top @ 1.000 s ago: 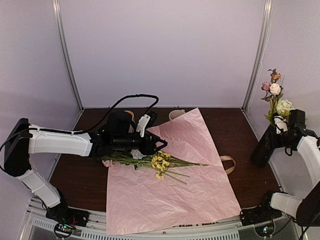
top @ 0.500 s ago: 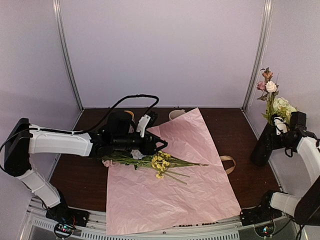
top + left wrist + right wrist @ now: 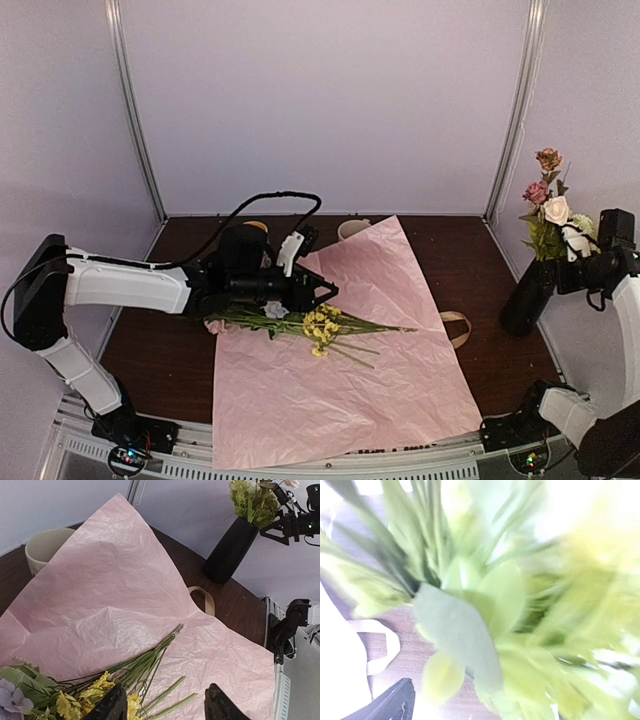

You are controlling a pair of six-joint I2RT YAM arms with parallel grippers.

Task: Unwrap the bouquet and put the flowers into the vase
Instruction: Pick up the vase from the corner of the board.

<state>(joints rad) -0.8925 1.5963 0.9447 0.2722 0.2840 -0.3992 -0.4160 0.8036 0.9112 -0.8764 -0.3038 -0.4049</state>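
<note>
The vase [image 3: 527, 297] now stands upright beside the right hand [image 3: 572, 262], grip unclear; left hand [image 3: 165, 707] spread.

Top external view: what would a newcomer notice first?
The big crinkled pink paper sheet spread across the middle of the dark table, with a bundle of flowers lying on its left part by the left gripper. Then the black vase at the right edge, already holding several blooms.

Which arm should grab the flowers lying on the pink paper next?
Left. The left pincer hovers open just above the loose flowers on the pink paper; the right pincer is far off by the vase.
</note>
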